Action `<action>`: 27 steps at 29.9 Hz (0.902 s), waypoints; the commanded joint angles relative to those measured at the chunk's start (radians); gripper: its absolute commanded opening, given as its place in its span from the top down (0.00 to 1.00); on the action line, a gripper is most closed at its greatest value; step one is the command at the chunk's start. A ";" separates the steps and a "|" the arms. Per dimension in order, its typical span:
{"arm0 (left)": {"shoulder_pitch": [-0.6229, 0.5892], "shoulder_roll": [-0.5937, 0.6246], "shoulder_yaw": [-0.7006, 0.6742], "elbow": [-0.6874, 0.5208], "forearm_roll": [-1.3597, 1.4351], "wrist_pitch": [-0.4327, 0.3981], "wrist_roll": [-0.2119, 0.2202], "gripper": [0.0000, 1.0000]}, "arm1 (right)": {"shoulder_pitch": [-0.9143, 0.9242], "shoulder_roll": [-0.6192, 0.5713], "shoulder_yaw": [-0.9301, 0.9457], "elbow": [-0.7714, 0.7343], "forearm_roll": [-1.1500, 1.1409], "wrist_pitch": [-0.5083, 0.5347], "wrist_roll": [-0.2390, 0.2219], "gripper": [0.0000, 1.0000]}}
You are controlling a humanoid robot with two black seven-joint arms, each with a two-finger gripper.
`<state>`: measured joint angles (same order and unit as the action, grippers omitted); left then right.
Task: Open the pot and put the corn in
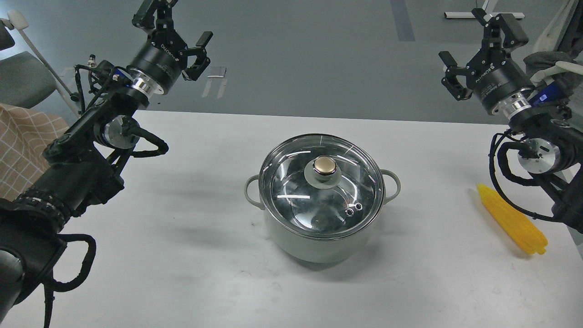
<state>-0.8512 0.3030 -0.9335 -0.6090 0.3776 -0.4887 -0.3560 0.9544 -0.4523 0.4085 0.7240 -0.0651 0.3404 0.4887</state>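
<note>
The pale grey-green pot point(314, 243) stands at the middle of the white table, covered by a clear glass lid point(291, 182) with a gold knob point(324, 165). The yellow corn point(512, 218) lies on the table at the right, pointed end away from me. My left gripper point(175, 25) is open and empty, raised beyond the table's far left edge. My right gripper point(478, 43) is open and empty, raised beyond the far right edge, well above the corn.
The white table point(182, 237) spans the view. A grey chair point(23, 77) and a checked cloth point(18, 141) are at the left. Grey floor lies beyond the table's far edge.
</note>
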 commanded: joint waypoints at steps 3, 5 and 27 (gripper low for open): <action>0.000 -0.007 0.004 -0.003 -0.055 0.051 0.000 0.02 | 0.003 -0.003 0.003 0.000 0.001 -0.001 0.000 0.00; 0.000 -0.010 0.009 -0.003 -0.063 0.064 -0.003 0.02 | 0.003 -0.003 0.003 0.000 0.001 -0.003 0.000 0.00; 0.035 -0.024 0.001 -0.100 -0.066 0.093 -0.018 0.02 | 0.010 -0.025 0.010 0.015 0.018 -0.006 0.000 0.00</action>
<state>-0.8174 0.2782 -0.9290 -0.7047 0.3122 -0.4009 -0.3742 0.9648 -0.4730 0.4188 0.7379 -0.0470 0.3359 0.4887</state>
